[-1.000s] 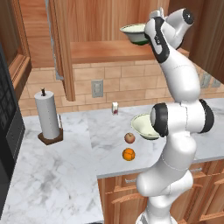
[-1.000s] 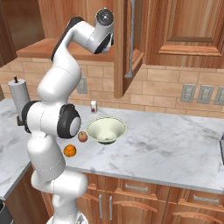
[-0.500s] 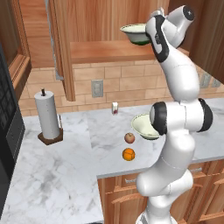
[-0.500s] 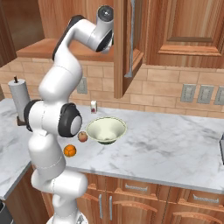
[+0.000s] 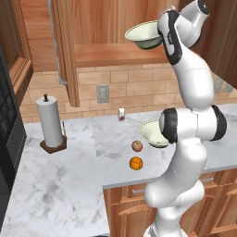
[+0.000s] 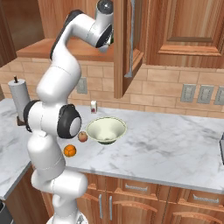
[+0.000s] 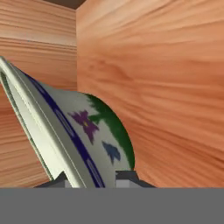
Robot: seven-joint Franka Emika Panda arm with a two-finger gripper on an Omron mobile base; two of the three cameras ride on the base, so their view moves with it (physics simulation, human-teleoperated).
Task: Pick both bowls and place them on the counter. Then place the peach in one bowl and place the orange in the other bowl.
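Note:
One cream bowl (image 5: 143,34) sits tilted just above the brown cabinet shelf (image 5: 106,54), high up. In the hand view its painted rim (image 7: 87,127) runs between my two fingertips, and my gripper (image 7: 93,178) is shut on that rim. The second bowl (image 5: 152,133) (image 6: 106,130) stands upright on the marble counter (image 5: 55,185) (image 6: 175,148). Just left of it lies the peach (image 5: 137,146) (image 6: 82,136). The orange (image 5: 135,163) (image 6: 70,151) rests nearer the counter's front edge.
An open cabinet door (image 5: 62,46) (image 6: 124,43) hangs beside the shelf. A paper towel roll (image 5: 50,122) (image 6: 19,98) stands at the left. A small shaker (image 5: 121,114) (image 6: 93,106) sits by the tiled wall. A black appliance (image 5: 9,134) borders the far left.
The jaws have closed from wide open onto the shelf bowl's rim. The arm and the bowl have risen a little; the things on the counter are unmoved.

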